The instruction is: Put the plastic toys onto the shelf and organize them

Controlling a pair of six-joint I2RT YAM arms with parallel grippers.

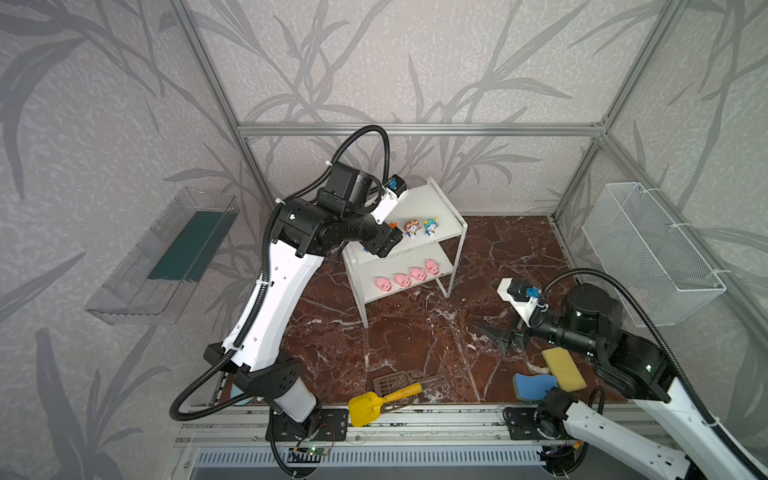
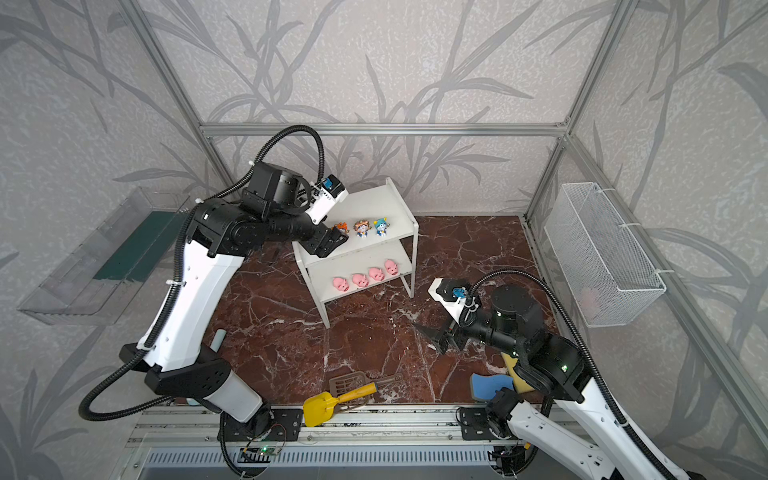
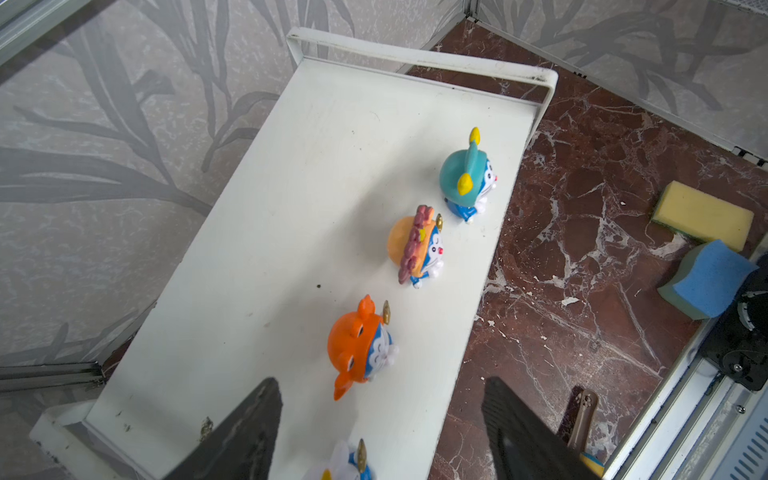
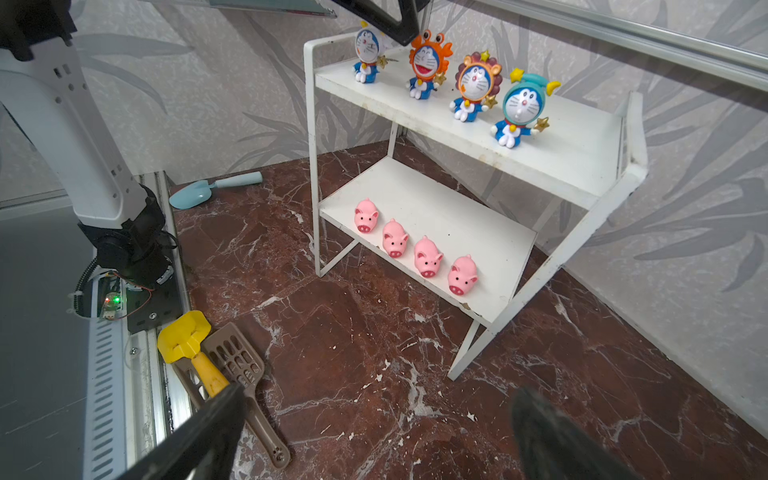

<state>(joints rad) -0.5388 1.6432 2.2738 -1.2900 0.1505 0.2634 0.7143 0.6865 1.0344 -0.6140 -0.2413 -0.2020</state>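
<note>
Four pink pigs point(image 4: 428, 255) in row; four blue-bodied figurines point(image 4: 473, 89), one possibly white-capped.

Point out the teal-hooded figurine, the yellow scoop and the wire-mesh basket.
teal-hooded figurine point(image 4: 521, 109), right wrist view, on its face.
yellow scoop point(image 1: 365, 409), in a top view, on its blade.
wire-mesh basket point(image 1: 648, 253), in a top view, on its mesh wall.

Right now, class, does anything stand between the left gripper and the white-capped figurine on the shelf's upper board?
Nothing visible does: the open left gripper hangs above the white-capped figurine; the orange-capped figurine stands apart.
</note>
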